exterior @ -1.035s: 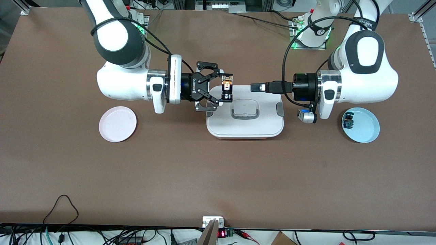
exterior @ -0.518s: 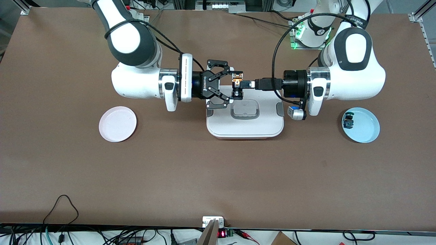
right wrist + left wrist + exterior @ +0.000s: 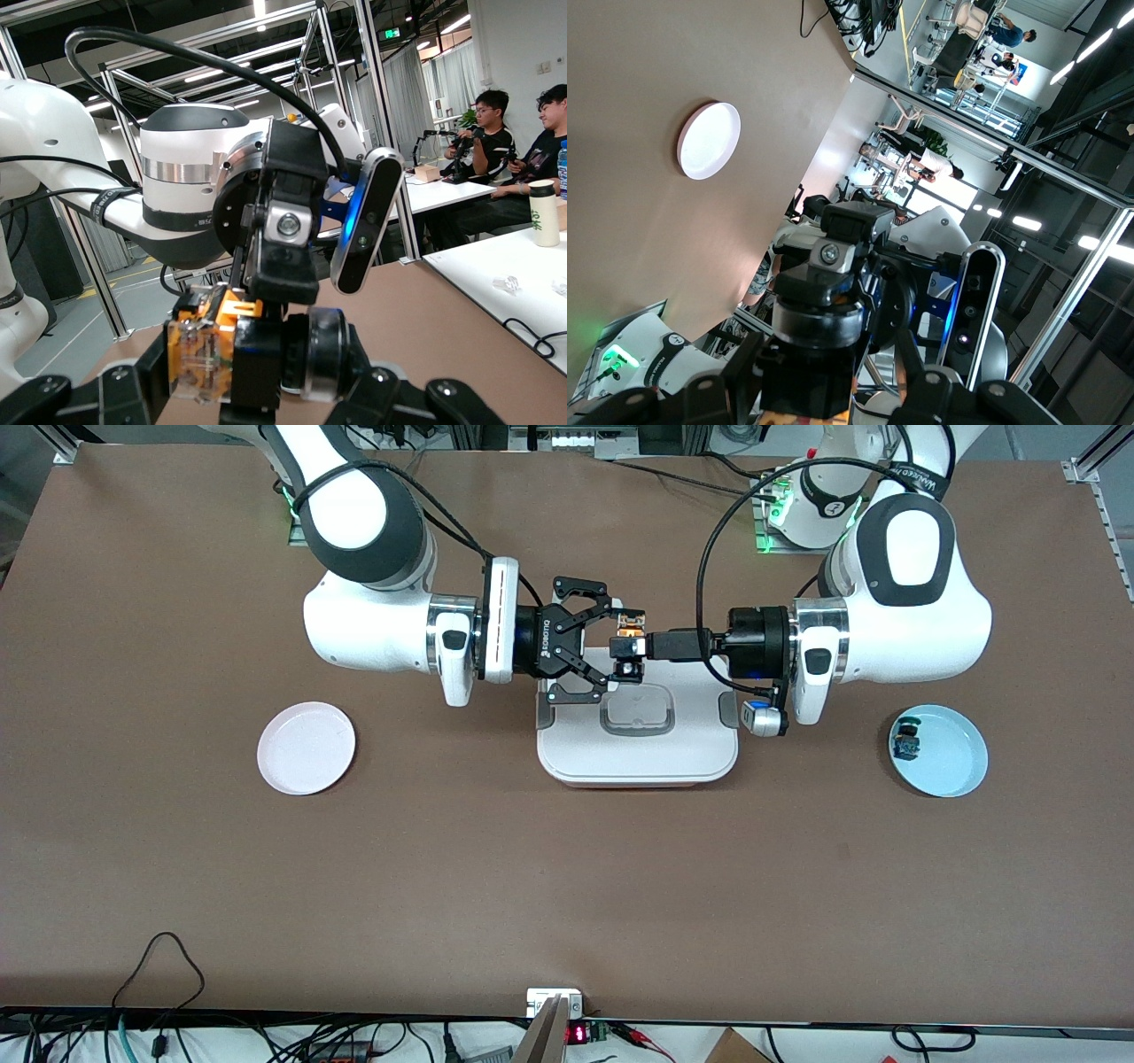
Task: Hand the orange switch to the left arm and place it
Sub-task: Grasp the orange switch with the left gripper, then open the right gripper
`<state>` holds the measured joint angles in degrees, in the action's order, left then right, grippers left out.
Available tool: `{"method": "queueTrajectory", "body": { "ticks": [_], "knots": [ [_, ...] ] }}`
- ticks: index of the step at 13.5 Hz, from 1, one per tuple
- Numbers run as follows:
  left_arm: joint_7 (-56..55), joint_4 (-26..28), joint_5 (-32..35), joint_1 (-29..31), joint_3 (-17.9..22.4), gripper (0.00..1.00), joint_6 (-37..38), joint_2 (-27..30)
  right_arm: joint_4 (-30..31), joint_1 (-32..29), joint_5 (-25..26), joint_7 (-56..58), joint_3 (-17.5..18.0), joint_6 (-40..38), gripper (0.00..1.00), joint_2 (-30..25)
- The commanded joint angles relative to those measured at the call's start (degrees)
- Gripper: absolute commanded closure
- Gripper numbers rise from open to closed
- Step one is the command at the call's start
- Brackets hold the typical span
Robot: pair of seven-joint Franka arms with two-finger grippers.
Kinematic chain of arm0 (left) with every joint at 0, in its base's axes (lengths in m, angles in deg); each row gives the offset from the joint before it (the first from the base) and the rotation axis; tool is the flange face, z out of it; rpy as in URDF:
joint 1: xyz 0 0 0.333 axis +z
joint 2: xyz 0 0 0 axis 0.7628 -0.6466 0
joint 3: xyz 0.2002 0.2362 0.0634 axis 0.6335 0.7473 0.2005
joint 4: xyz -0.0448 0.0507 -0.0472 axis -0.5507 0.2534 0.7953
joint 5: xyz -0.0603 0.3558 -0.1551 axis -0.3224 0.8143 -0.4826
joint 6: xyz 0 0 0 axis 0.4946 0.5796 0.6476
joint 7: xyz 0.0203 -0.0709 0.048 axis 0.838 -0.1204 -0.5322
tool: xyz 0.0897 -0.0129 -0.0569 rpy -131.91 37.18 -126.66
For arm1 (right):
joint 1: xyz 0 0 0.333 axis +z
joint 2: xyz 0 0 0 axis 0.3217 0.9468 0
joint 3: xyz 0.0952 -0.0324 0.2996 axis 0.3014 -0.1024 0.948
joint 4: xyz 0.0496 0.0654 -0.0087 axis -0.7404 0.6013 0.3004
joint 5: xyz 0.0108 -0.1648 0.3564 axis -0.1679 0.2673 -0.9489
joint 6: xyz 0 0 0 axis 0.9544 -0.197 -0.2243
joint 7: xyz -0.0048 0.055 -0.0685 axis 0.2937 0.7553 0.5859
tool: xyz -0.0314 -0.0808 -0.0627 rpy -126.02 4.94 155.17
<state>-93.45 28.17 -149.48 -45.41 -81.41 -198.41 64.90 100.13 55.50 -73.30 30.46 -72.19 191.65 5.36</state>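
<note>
The orange switch [image 3: 628, 632] hangs in the air over the edge of the white box [image 3: 638, 755] that lies toward the robots' bases. My right gripper [image 3: 631, 646] is shut on it, one finger on each end. In the right wrist view the clear orange body [image 3: 199, 350] and black round end sit between its fingers [image 3: 133, 382]. My left gripper [image 3: 645, 645] meets it from the left arm's end. Its jaws stand open around the switch's black middle [image 3: 815, 354], with a gap on one side. One left finger [image 3: 285, 232] shows over the switch in the right wrist view.
An empty pink plate [image 3: 306, 747] lies toward the right arm's end and also shows in the left wrist view [image 3: 709, 140]. A blue plate [image 3: 955, 760] with a blue-bodied switch [image 3: 905, 742] lies toward the left arm's end. Cables run along the table's near edge.
My right gripper carried the switch toward the left arm's end. My left gripper moved in to meet it and now has its fingers around the switch.
</note>
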Motion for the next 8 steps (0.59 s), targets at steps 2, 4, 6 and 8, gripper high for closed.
{"method": "queueTrajectory", "body": {
  "ticks": [2,4,6,8],
  "knots": [
    [0.9,0.1,-1.5,0.4,-0.1,0.48,-0.3,0.1,-1.4,0.9,-1.4,0.2,-0.8,0.4,1.00,0.7],
    [2.3,0.2,-1.4,0.5,-0.1,0.87,0.0,0.0,-1.4,0.9,-1.4,0.2,-0.8,0.3,1.00,0.7],
    [3.8,0.1,-1.3,0.5,-0.1,1.00,0.0,-0.7,-1.4,0.9,-1.4,0.2,-1.3,0.3,1.00,0.7],
    [3.7,-0.1,-1.3,0.6,-0.1,1.00,0.1,-0.7,-1.4,1.0,-1.4,0.2,-1.4,0.3,1.00,0.7]
  ]
}}
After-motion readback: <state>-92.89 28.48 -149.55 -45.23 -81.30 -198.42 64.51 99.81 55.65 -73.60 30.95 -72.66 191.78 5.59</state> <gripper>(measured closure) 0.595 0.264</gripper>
